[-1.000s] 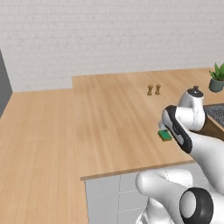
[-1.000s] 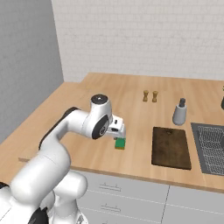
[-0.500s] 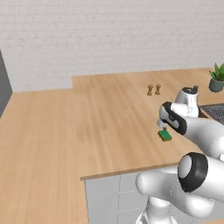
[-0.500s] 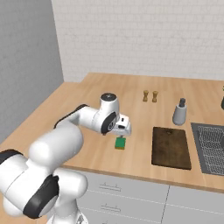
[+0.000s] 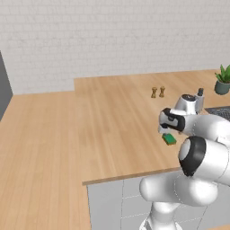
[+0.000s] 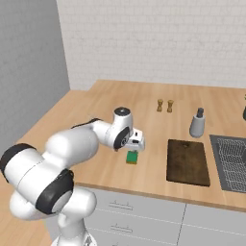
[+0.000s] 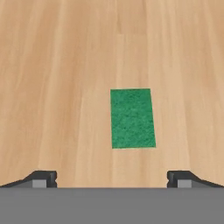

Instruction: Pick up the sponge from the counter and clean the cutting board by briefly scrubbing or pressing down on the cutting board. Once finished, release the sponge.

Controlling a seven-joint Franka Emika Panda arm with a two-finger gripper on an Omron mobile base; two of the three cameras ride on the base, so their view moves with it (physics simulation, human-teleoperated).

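This is a rendered home kitchen. A broad light-wood plank counter (image 6: 96, 115) turns an L-shaped corner over pale grey cabinet fronts (image 6: 144, 218) with slim handles, against a white brick wall (image 6: 158, 43). On it sit a dark wooden cutting board (image 6: 188, 161), a green sponge (image 6: 132, 157), two small wooden shakers (image 6: 165, 105), a grey bottle (image 6: 197, 123), a potted plant (image 5: 223, 80) and a dark gridded sink (image 6: 230, 162).

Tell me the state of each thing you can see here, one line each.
Flat green rectangular sponge: lying flat on the counter, not gripped.
Dark brown wooden cutting board: flat on the counter, bare.
Two-finger gripper: open, above the sponge.
Light-wood plank counter: carrying sponge and board.
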